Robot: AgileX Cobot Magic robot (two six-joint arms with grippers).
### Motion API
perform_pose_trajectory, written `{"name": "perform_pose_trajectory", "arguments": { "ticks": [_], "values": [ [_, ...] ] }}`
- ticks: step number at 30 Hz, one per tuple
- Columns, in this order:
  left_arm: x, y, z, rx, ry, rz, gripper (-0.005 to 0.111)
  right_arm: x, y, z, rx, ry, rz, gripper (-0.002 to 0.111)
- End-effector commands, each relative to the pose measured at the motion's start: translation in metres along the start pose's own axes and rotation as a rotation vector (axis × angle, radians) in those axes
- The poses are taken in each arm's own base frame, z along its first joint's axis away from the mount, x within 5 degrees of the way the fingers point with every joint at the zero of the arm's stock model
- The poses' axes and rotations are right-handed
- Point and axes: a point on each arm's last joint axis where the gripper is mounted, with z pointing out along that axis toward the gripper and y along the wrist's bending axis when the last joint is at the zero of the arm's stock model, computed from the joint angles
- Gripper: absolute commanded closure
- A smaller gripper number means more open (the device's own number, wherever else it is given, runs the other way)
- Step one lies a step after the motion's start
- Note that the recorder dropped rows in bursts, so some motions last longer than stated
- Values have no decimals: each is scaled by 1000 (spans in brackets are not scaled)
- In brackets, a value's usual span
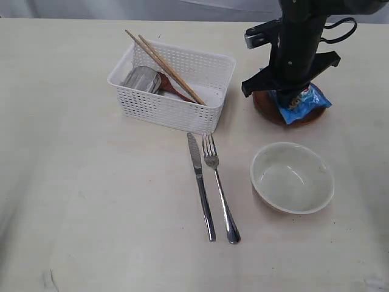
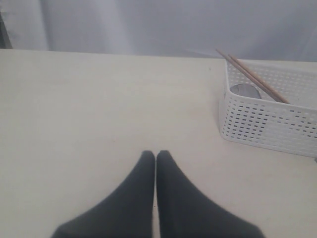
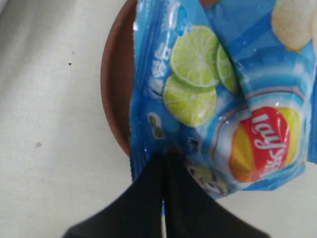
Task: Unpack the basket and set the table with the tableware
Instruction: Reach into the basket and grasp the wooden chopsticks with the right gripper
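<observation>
Jaws of your right gripper [image 3: 163,157] pinch the snack packet [image 3: 198,74] on the plate [image 3: 116,89], three o'clock from the basket [image 1: 164,112]; your left gripper [image 2: 155,154] sits closed, empty.

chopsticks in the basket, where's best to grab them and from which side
I'd take the chopsticks near their raised ends, where they stick out past the far left corner of the basket. Come down from above, pinching across both. They lie side by side slanting over the rim, so that end is clear of the cup and spoon.
</observation>
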Motion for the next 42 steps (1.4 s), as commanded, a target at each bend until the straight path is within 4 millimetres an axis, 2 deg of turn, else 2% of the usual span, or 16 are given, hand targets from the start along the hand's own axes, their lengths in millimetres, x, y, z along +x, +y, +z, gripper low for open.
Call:
{"name": "perform_pose_trajectory", "arguments": {
  "ticks": [1,8,10,12,14,16,21,24,28,34,38,42],
  "values": [
    [0,0,0,4,-5,-5,106,2,2,-25,-60,-51,-69,109],
    [0,0,0,4,-5,-5,106,8,9,-75,-216,-196,-119,108],
    [0,0,0,4,-5,-5,106,10,12,-87,-267,-230,-133,102],
    [0,0,0,4,-5,-5,106,12,17,-94,-317,-252,-134,87],
    [0,0,0,4,-5,-5,106,11,28,-102,-373,-276,-137,68],
    [0,0,0,4,-5,-5,106,7,41,-110,-388,-314,-154,56],
    [0,0,0,4,-5,-5,106,-9,85,-129,-410,-435,-225,54],
    [0,0,0,4,-5,-5,106,-25,106,-132,-402,-472,-233,54],
    [0,0,0,4,-5,-5,106,-50,120,-114,-304,-425,-237,54],
    [0,0,0,4,-5,-5,106,-79,138,-59,-262,-256,-258,54],
    [0,0,0,4,-5,-5,106,-95,139,-31,-179,-305,-262,54],
    [0,0,0,4,-5,-5,106,-101,138,-17,-120,-331,-264,54]
  ]
}}
